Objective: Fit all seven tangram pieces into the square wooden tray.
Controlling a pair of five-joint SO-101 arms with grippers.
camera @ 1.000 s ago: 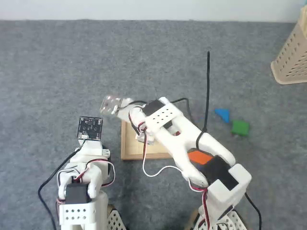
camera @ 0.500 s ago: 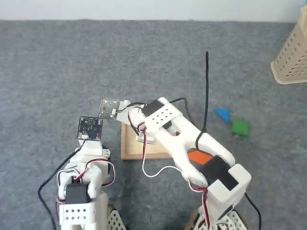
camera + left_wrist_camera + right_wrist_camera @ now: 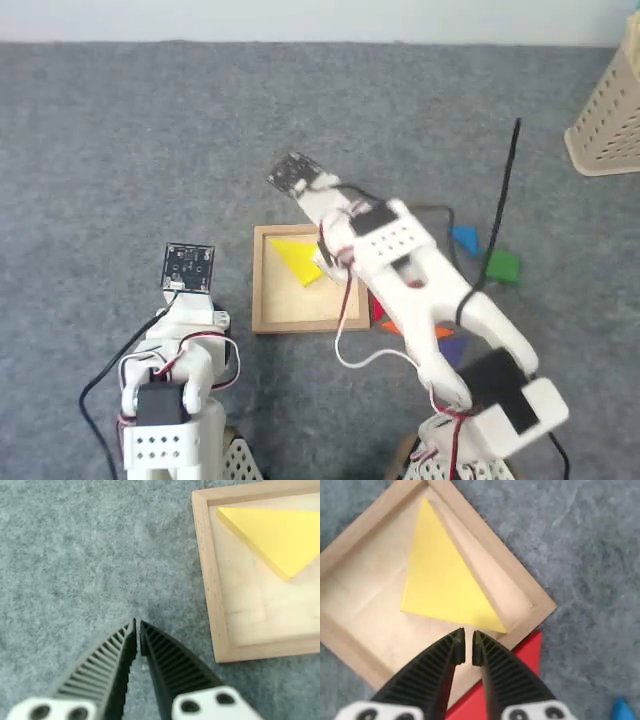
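Right gripper (image 3: pixel 465 642): jaws drawn to a thin gap with nothing between them, poised over the square wooden tray (image 3: pixel 515 580) at one corner of the yellow triangle (image 3: pixel 442 587), which lies flat inside with one edge along a tray wall; a red piece (image 3: pixel 522 655) lies on the grey carpet (image 3: pixel 590 540) just beside the tray's outer rim. Left gripper (image 3: pixel 136 630): jaws likewise together and empty, over bare carpet beside the tray, not touching it. In the high view an orange piece (image 3: pixel 395 326) and a purple piece (image 3: pixel 452 348) lie under the right arm near the red one, while a blue piece (image 3: pixel 463 238) and a green piece (image 3: pixel 500 265) rest well apart from the tray
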